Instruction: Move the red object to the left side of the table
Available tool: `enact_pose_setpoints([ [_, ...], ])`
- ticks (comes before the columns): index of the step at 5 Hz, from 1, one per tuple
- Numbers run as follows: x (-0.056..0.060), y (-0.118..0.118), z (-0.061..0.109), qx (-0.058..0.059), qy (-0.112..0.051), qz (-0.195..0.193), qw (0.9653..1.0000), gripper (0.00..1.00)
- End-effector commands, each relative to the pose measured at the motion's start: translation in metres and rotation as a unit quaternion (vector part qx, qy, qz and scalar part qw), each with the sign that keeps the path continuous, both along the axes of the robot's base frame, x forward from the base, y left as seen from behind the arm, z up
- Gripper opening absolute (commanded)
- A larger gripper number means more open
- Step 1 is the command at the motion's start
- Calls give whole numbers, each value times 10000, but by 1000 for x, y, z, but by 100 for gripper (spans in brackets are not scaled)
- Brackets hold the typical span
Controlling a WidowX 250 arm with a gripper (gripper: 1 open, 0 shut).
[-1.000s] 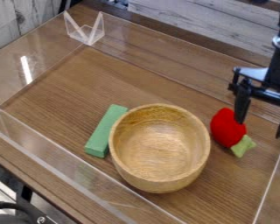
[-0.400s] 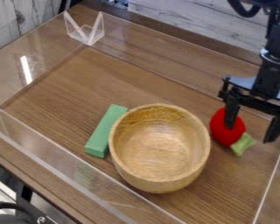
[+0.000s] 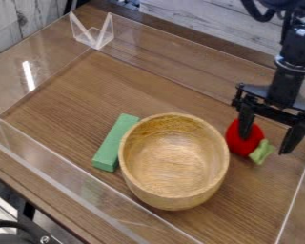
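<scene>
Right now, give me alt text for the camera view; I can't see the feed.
An open black gripper points down over the red object at the table's right side. Left of it sit a wooden bowl and a flat green block.

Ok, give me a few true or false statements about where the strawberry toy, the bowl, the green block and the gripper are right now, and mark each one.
1. The gripper stands open over the red strawberry toy. True.
2. The strawberry toy lies inside the wooden bowl. False: it sits on the table, to the right of the bowl.
3. The green block lies at the bowl's left. True.
4. The bowl holds a green block. False: the bowl is empty.
5. The gripper has lifted the toy clear. False: the toy rests on the table.
</scene>
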State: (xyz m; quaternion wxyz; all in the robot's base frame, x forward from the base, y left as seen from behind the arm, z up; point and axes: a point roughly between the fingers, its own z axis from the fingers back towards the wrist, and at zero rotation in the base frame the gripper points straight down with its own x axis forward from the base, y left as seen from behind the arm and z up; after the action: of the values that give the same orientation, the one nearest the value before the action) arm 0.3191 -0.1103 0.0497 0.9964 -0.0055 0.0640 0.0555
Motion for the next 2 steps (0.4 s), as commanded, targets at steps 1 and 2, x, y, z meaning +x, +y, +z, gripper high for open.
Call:
enact_pose_setpoints([
  [1, 9, -2, 13, -36, -192, -86, 9998, 100],
  [2, 18, 0, 7, -21, -158, -20, 9999, 100],
])
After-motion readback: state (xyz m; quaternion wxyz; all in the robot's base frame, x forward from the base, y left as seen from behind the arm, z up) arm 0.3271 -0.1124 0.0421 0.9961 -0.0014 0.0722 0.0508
